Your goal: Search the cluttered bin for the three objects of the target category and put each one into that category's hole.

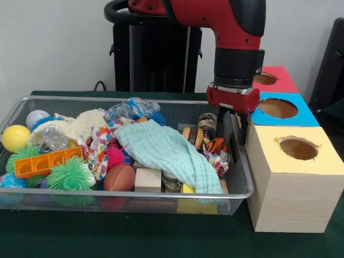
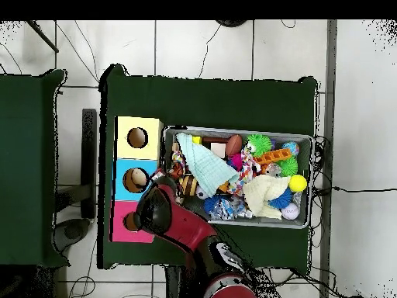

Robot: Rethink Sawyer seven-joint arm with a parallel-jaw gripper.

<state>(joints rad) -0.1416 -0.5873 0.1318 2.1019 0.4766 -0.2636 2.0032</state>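
Note:
The wire-mesh bin [image 1: 123,196] is full of toys and also shows in the overhead view [image 2: 233,129]. My gripper [image 1: 236,134] hangs down inside the bin's right end, close to the mesh wall beside the yellow box. An orange black-striped tiger [image 1: 216,145] lies just left of the gripper, next to striped wooden beads [image 1: 194,135]. A small yellow thing [image 1: 187,188] peeks out under the cloth; I cannot tell if it is the duck. The orange-tan figure is hidden. In the overhead view the arm [image 2: 164,208] covers the gripper.
A mint cloth [image 1: 172,155] covers the bin's middle. Green spiky balls [image 1: 70,174], a brown football [image 1: 119,177], a wooden block [image 1: 148,179] and a yellow ball [image 1: 15,137] lie to the left. Yellow [image 1: 298,148], blue [image 1: 278,108] and red [image 1: 266,79] boxes with holes stand right of the bin.

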